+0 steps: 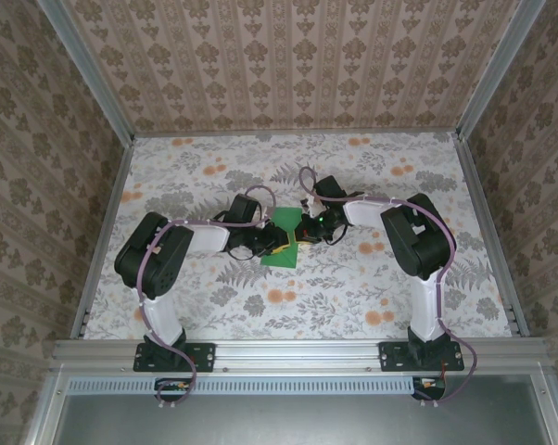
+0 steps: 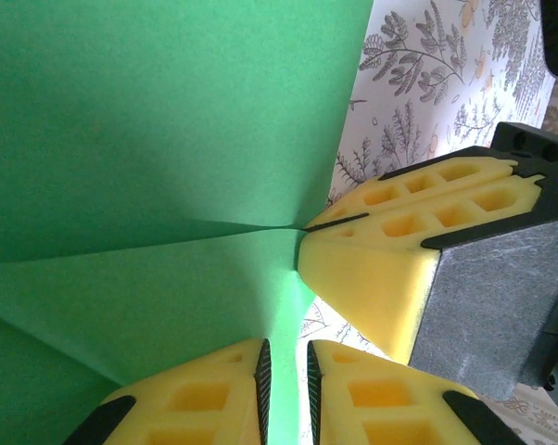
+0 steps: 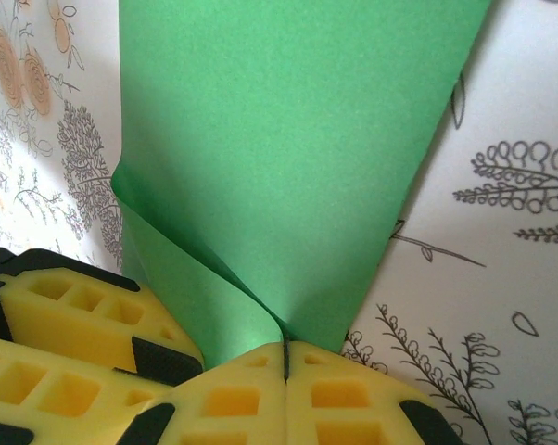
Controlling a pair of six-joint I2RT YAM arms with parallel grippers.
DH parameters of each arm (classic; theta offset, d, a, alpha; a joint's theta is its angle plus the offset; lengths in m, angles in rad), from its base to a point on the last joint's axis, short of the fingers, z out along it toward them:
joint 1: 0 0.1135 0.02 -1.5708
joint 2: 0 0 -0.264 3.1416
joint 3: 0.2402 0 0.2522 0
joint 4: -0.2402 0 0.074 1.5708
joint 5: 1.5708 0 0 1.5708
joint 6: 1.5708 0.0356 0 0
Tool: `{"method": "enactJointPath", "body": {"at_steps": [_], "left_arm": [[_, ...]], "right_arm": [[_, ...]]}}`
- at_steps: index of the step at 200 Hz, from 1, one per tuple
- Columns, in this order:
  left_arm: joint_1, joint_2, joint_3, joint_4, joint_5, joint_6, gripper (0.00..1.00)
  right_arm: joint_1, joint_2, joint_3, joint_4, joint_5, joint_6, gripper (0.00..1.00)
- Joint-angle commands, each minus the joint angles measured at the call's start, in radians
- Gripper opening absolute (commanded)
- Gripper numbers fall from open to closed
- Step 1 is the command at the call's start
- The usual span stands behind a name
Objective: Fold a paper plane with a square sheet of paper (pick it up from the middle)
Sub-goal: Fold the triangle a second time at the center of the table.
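The square sheet of paper point(image 1: 285, 221), bright green, is lifted and buckled between both grippers at the table's middle. My right gripper point(image 3: 285, 345) is shut on one edge of the sheet point(image 3: 288, 139), which curls up from the pinch into a fold. That pinch also appears in the left wrist view, where the right gripper point(image 2: 302, 227) meets a crease in the sheet point(image 2: 168, 139). My left gripper point(image 2: 285, 348) has its jaws a narrow gap apart, with the sheet's edge running through the gap unclamped. From above, the left gripper point(image 1: 277, 247) and right gripper point(image 1: 304, 232) almost touch. The paper plane is this sheet, still being folded.
The floral tablecloth point(image 1: 353, 287) covers the table inside wallpapered walls point(image 1: 288, 65). An aluminium rail point(image 1: 298, 350) runs along the near edge by the arm bases. The left gripper's yellow fingers point(image 3: 75, 315) crowd close beside the right gripper.
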Motion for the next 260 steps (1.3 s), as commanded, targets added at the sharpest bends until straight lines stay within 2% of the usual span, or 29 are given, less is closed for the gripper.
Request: {"method": "enactJointPath", "body": {"at_steps": [1, 219, 227, 260], "left_arm": [[-0.006, -0.017, 0.013, 0.019, 0.009, 0.005, 0.21], [-0.008, 0.038, -0.011, -0.022, -0.005, -0.008, 0.21], [-0.009, 0.038, -0.014, -0.026, -0.039, -0.008, 0.21], [-0.014, 0.036, -0.023, -0.054, -0.070, -0.015, 0.18]], "right_arm": [[-0.006, 0.028, 0.025, -0.034, 0.034, -0.020, 0.03], [-0.006, 0.046, 0.041, -0.069, 0.065, -0.029, 0.03], [-0.005, 0.047, 0.043, -0.073, 0.066, -0.028, 0.03], [-0.007, 0.011, 0.054, -0.078, 0.061, -0.010, 0.09]]}}
